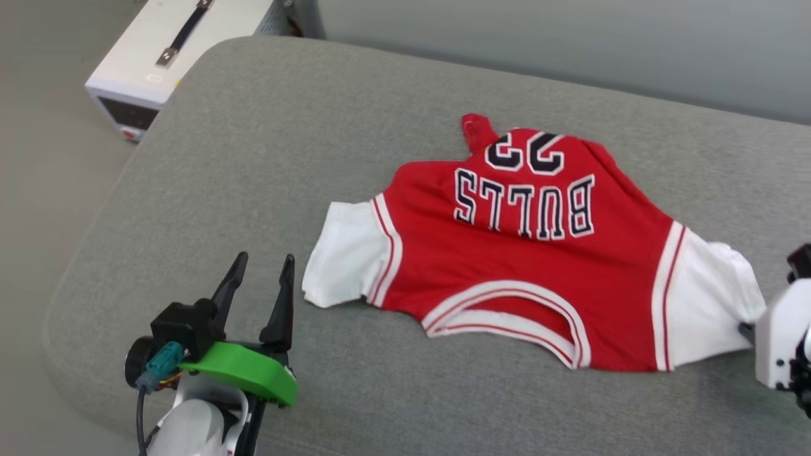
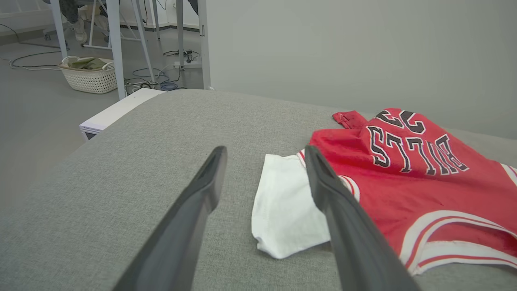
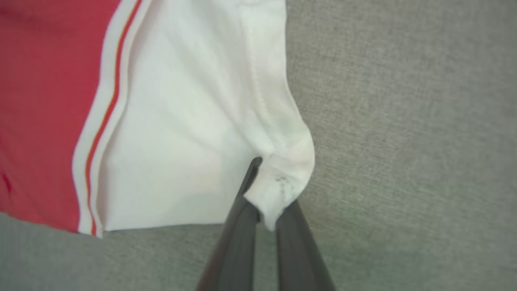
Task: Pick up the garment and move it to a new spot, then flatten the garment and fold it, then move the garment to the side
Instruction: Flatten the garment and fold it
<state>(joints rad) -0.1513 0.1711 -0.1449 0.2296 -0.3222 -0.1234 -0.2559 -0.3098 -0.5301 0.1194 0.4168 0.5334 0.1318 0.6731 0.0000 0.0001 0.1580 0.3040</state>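
- Currently: step two, the flattening that follows the move to a new spot. Treat folding and setting aside as not yet begun.
- Locate garment (image 1: 526,253) on the grey cushion (image 1: 253,158), right of centre in the head view. Lies front up, neckline towards the robot, lettering upside down from the head.
- Note the far hem: bunched, with a red tab poking up. Not flat.
- Check right gripper (image 3: 268,190): closed to a pinch on the outer corner of the white right sleeve (image 3: 194,121), with cloth puckered between the two dark fingers. Rest of that sleeve lies on the cushion.
- Check left gripper (image 1: 265,259): spread fully wide and holding nothing. Sits just beside the white left sleeve (image 1: 345,253), apart from it. The fingertips do not touch the cushion.
- Next move, as judged: carry the left gripper across to the left sleeve, straddle its outer corner and close.
- Verify the right-hand pinch before any lift. Grips only a small fold of hem, so probably liable to slip under the weight of the body.
- When later setting aside, lift with both grippers together and level. Expect a one-corner lift to leave the body hanging and twisted.
- Then set down on the open cushion to the robot's left, short of the rounded edge and the white box (image 1: 127,79) beyond it.
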